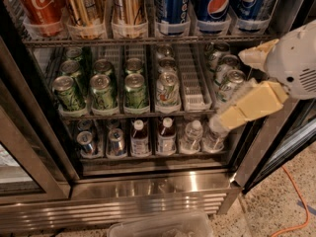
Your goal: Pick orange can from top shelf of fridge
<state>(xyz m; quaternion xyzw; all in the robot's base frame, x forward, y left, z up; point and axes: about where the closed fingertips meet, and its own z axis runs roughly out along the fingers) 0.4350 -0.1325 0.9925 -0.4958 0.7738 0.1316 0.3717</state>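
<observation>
Orange can (85, 6) upright on top shelf (148, 40), probably rim-up; tool (228, 93) lower right.

You are seeing the top shelf (148, 39) with the upper edge cutting off every can top, the orange can (85, 6) included. The claw (229, 90), hanging at the right before the middle rack, is covering cans behind it. The right edge is cropping its wrist. The plastic bin (163, 226) is running off the bottom edge.
</observation>
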